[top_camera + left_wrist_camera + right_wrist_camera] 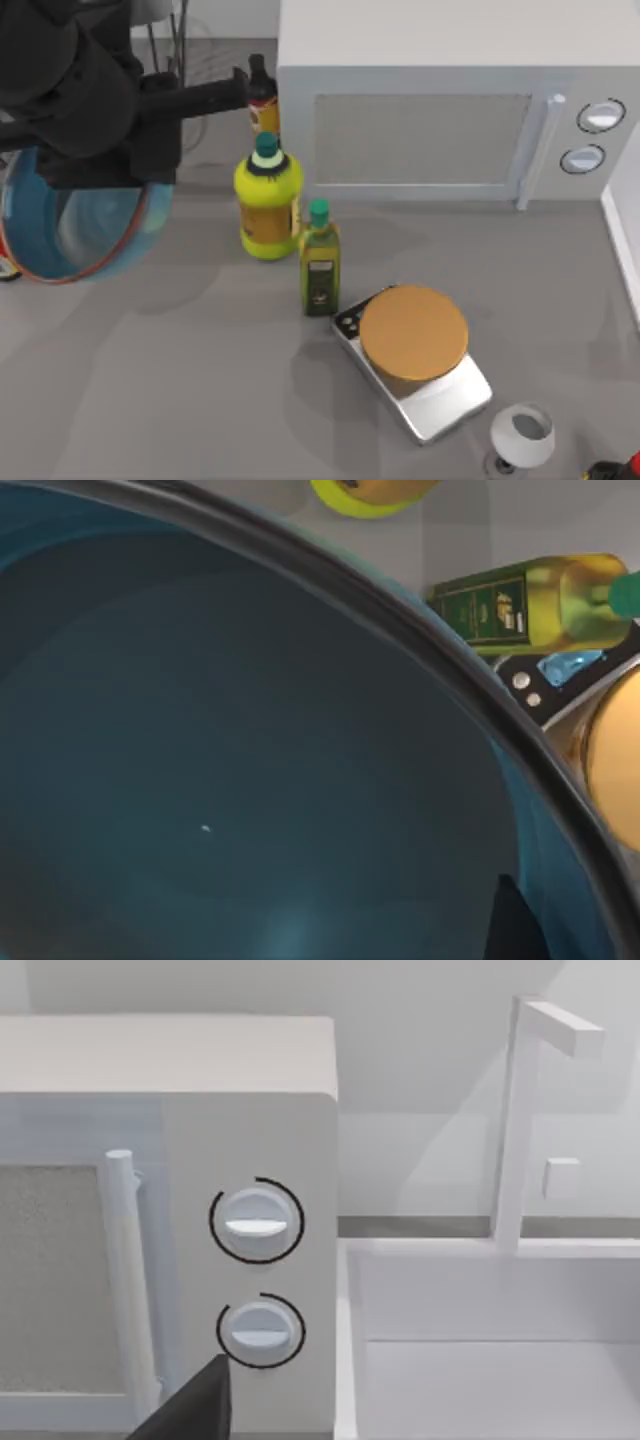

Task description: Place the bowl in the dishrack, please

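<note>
Blue glaze crowds the left wrist view: the bowl (250,780) sits right against that camera, its dark rim sweeping across. From above it appears tilted and lifted off the table (200,400) at the left side, under the left arm, so I judge the left gripper (110,175) clamped on its rim, though the fingers themselves are hidden. The pick-up looks done; carrying it back to the dishrack (175,45), whose thin wires show at the far left corner, and lowering it between the prongs remain. The olive-oil bottle (320,262) carries a green label, its print unreadable. The right arm is parked facing the microwave (250,1250); I cannot tell its pincer's state.
</note>
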`<move>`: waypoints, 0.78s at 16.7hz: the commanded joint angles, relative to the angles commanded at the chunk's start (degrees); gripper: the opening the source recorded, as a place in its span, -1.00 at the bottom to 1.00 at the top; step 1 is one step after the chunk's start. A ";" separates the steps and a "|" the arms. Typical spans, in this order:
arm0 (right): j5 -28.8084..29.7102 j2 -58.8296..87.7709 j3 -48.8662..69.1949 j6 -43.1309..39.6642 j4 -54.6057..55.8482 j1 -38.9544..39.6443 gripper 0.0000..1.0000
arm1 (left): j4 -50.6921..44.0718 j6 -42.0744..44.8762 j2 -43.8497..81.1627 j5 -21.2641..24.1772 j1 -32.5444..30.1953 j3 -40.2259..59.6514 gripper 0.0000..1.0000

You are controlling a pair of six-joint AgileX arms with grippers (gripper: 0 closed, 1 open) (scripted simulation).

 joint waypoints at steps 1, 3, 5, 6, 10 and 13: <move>0.00 0.00 0.00 0.00 0.00 0.00 1.00 | 4.28 1.82 -2.10 0.64 2.84 -1.43 -1.00; 0.00 0.00 0.00 0.00 0.00 0.00 1.00 | 11.49 5.40 -6.49 1.38 7.82 -3.85 -1.00; 0.00 0.00 0.00 0.00 0.00 0.00 1.00 | 17.42 8.39 -9.49 1.63 11.37 -6.54 -1.00; 0.00 0.00 0.00 0.00 0.00 0.00 1.00 | 20.85 9.90 -10.65 1.68 13.30 -7.91 -1.00; 0.00 0.00 0.00 0.00 0.00 0.00 1.00 | 38.91 18.67 -19.05 3.05 24.40 -13.50 -1.00; 0.00 0.00 0.00 0.00 0.00 0.00 1.00 | 50.45 25.44 -26.60 5.69 32.61 -18.40 -1.00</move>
